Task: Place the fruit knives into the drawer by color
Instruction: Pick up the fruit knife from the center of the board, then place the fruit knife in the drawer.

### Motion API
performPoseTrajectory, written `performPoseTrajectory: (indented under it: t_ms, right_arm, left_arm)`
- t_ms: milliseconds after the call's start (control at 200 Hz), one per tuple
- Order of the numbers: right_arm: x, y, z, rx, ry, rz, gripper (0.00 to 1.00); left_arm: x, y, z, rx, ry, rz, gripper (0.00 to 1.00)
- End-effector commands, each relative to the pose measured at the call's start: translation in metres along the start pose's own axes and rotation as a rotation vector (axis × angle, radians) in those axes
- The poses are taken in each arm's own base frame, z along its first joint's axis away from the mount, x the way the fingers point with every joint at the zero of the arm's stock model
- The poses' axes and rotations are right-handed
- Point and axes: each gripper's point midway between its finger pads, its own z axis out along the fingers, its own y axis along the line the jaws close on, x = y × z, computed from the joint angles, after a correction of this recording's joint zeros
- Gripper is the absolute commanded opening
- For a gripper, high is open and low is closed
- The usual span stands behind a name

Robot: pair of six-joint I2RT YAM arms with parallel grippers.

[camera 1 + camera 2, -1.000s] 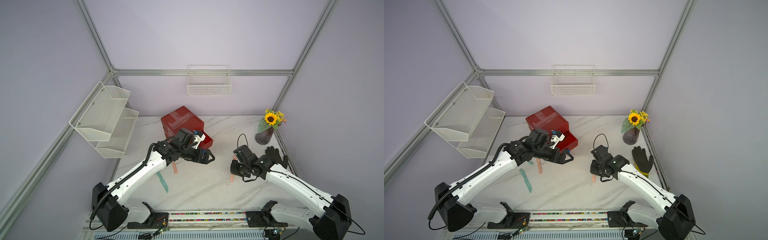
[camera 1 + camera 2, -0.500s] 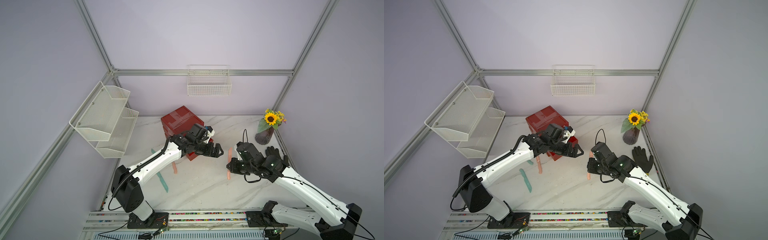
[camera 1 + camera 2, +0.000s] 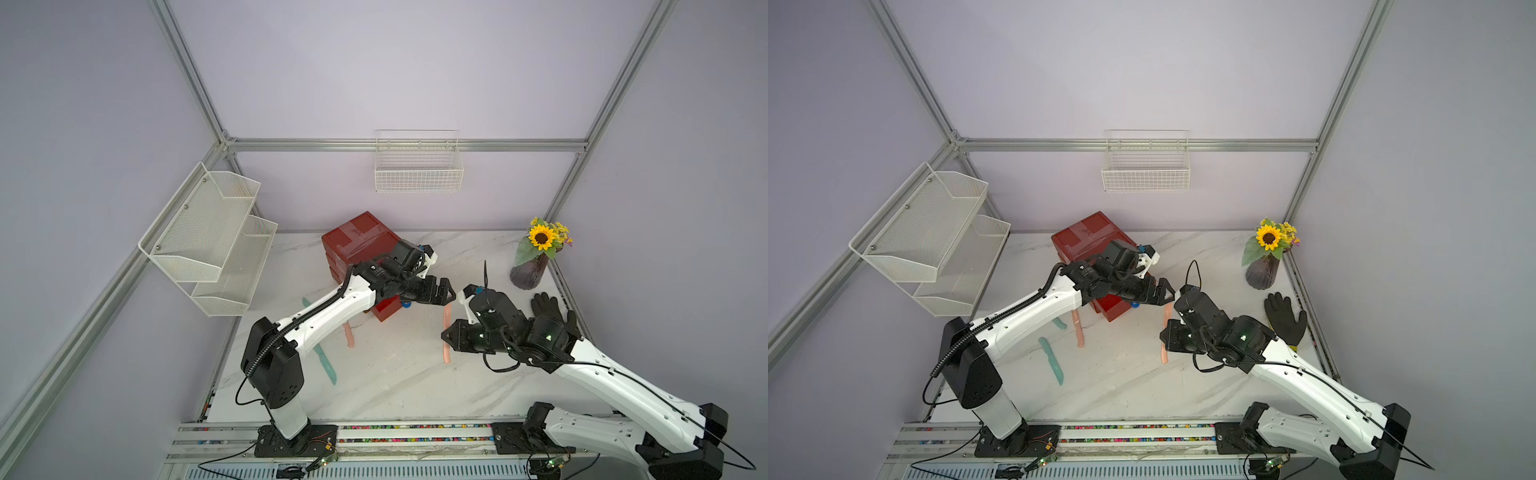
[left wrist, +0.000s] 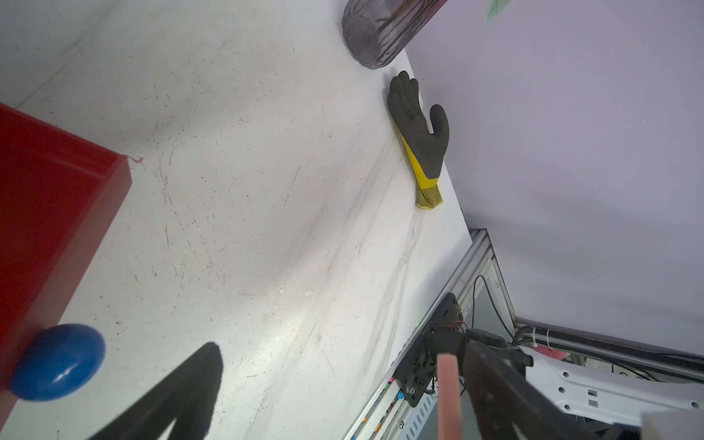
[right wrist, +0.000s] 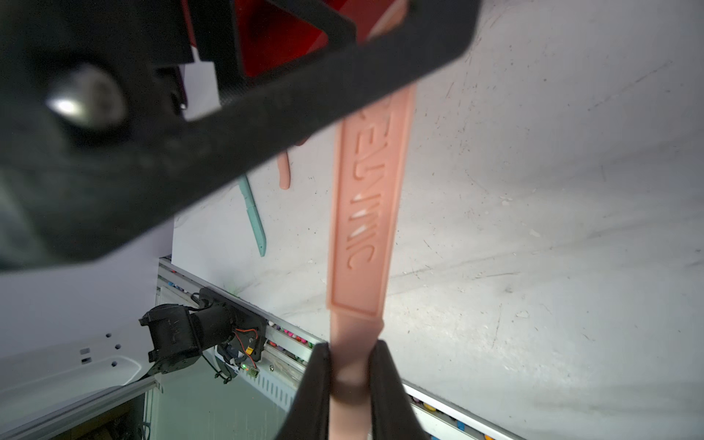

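Since the right gripper (image 3: 448, 337) is clamped partway along a salmon pink knife (image 3: 447, 316), just beside the pulled-out drawer (image 3: 384, 311) of the red cabinet (image 3: 357, 239), the left gripper (image 3: 445, 293), spread wide and empty, should centre on the knife's free end. That end seems to sit close to one finger (image 4: 491, 381). It should close squarely, and only then should the right let go.

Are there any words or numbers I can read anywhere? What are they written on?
"...RAMIC": raised letters along the pink knife held by the right hand. The start is covered; it is probably "CERAMIC".
No other writing can be read in any view.
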Motion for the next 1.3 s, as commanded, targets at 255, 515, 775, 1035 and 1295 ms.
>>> performPoseTrajectory:
  t_ms: [255, 515, 775, 1035, 1295]
  right_arm:
    - [-0.026, 0.031, -0.007, -0.085, -0.102, -0.023, 0.06]
    - [-0.039, 0.034, -0.012, -0.094, -0.171, 0.001, 0.04]
    - [-0.052, 0.023, -0.058, -0.169, -0.346, 0.115, 0.93]
    - [-0.029, -0.01, -0.078, -0.184, -0.369, 0.198, 0.97]
    - [-0.022, -0.006, -0.065, -0.145, -0.288, 0.171, 0.97]
  left_arm:
    - [-0.01, -0.034, -0.01, 0.132, -0.044, 0.032, 0.49]
    - [-0.01, -0.047, -0.03, 0.165, -0.062, 0.063, 0.0]
    - [-0.029, -0.024, -0.057, 0.033, -0.073, 0.173, 0.0]
    - [-0.08, 0.017, -0.09, -0.352, -0.197, 0.418, 0.0]
    - [-0.109, 0.042, -0.083, -0.559, -0.244, 0.567, 0.0]
